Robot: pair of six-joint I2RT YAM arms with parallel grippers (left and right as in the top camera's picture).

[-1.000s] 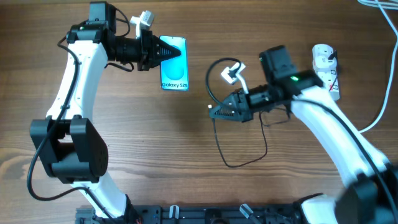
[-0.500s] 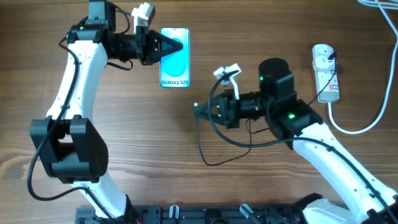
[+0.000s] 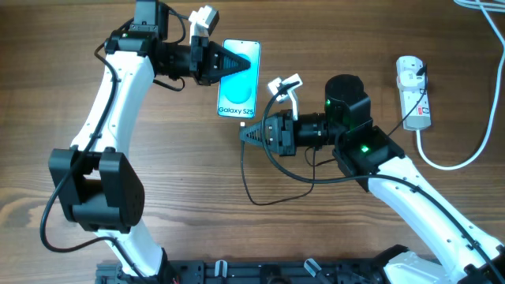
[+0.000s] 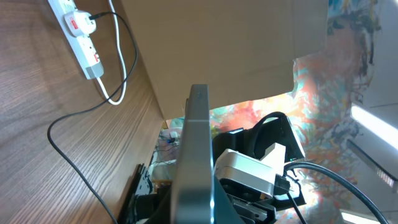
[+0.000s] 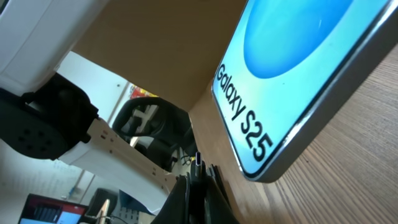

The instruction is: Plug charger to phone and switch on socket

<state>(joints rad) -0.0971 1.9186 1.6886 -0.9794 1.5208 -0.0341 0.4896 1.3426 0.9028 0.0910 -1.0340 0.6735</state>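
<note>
The left gripper (image 3: 229, 63) reaches in from the left and is clenched on the far end of the phone (image 3: 241, 91), whose turquoise screen faces up over the wooden table (image 3: 173, 197). Just near of the phone's foot, the right gripper (image 3: 246, 135) pinches the charger (image 5: 198, 167) by its connector tip, which sits close to the phone but apart from it. At the far right lies the socket (image 3: 413, 95), with a white plug (image 4: 93, 15) seated in it.

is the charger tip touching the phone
Apart. The right wrist view shows the charger tip, pinched in the right tool, just short of the phone, with a clear gap before its lower edge.
</note>
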